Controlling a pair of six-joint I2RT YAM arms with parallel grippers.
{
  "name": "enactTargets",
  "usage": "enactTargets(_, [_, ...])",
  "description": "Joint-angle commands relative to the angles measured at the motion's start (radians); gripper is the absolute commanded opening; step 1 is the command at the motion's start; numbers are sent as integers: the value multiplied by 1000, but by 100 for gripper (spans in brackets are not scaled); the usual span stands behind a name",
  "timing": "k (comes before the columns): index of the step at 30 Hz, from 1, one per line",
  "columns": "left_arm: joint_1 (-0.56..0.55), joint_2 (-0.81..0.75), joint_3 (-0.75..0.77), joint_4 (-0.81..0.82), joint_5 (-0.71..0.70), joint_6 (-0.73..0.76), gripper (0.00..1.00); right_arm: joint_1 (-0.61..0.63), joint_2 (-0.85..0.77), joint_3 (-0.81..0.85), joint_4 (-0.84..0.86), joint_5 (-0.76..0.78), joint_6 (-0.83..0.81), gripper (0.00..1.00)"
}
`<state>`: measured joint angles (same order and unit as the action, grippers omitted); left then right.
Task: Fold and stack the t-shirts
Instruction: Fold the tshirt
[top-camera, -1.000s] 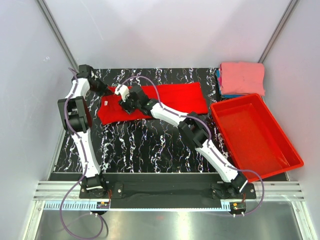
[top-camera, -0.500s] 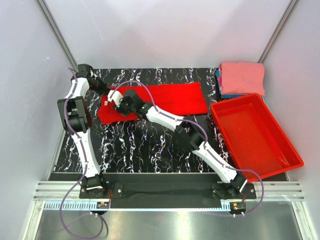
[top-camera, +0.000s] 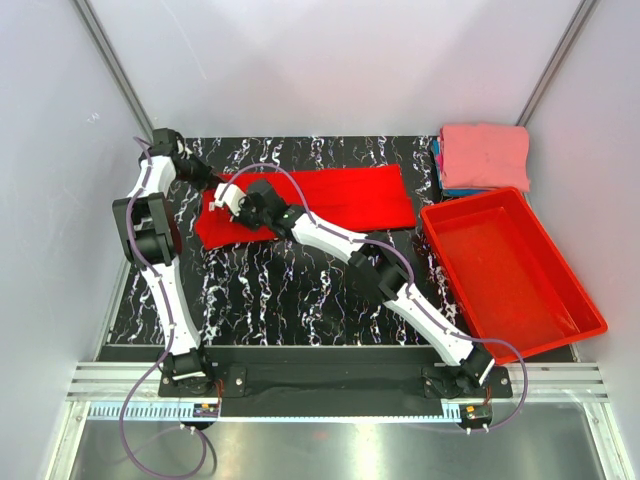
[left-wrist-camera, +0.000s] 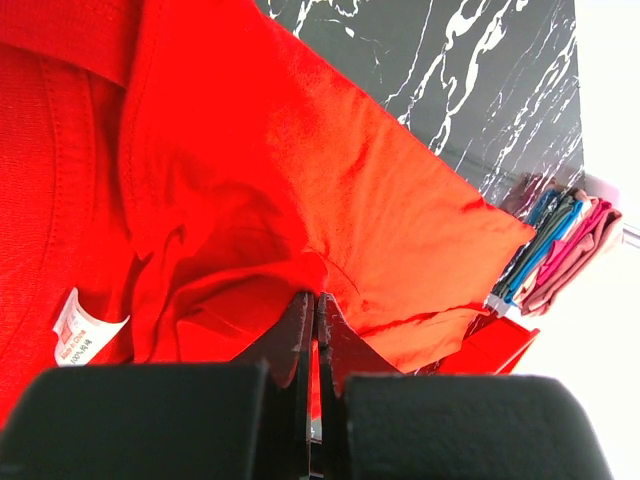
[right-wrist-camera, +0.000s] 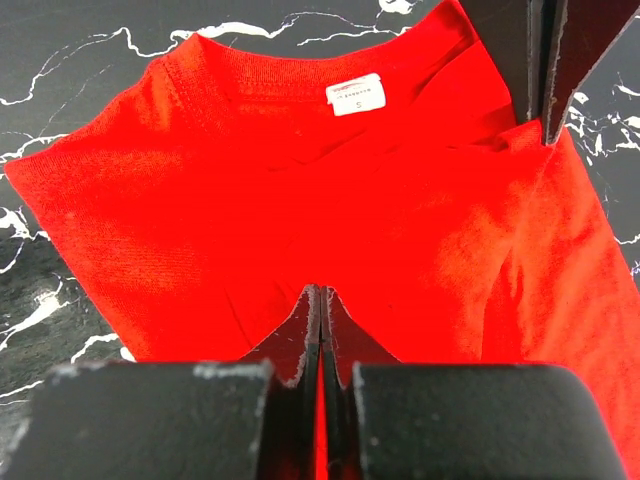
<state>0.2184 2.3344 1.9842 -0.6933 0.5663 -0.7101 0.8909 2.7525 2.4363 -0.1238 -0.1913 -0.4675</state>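
A bright red t-shirt (top-camera: 340, 200) lies spread across the back of the black marbled table (top-camera: 300, 290), its collar end at the left. My left gripper (top-camera: 213, 187) is at that collar end, shut on a raised fold of the red cloth (left-wrist-camera: 300, 200). Close beside it, my right gripper (top-camera: 232, 207) is shut with its tips pinching the same shirt (right-wrist-camera: 250, 220) just below the white neck label (right-wrist-camera: 357, 93). The left gripper's fingers (right-wrist-camera: 545, 60) show at the top right of the right wrist view. A folded salmon-pink t-shirt (top-camera: 485, 155) tops a stack with blue ones (top-camera: 441, 170) underneath.
A rigid red plastic bin (top-camera: 510, 265) stands at the right side of the table, just in front of the folded stack (left-wrist-camera: 560, 240). Both arms reach across the left half of the table. White walls close in the back and sides.
My right gripper has slid a little left along the shirt toward the collar and closed its jaws on the red cloth. The left gripper has stayed shut in place.
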Motion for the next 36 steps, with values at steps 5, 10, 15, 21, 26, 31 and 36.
enactTargets(5, [9,-33,38,29,47,-19,0,5,-13,12,55,32,-19,0])
enactTargets(10, [9,-24,47,43,49,-17,0,-17,-48,-36,153,127,4,0])
enactTargets(15, [6,-18,53,121,63,-57,0,-52,-67,-31,170,122,33,0])
enactTargets(21, [-4,11,111,149,67,-72,0,-64,-103,-72,194,55,59,0])
enactTargets(26, [-7,22,123,167,61,-86,0,-56,-82,-26,85,-31,41,31])
enactTargets(31, [-14,42,146,182,78,-114,0,-49,-93,-69,98,-57,15,39])
enactTargets(36, [-20,46,157,199,79,-117,0,-47,-68,-57,116,21,-5,39])
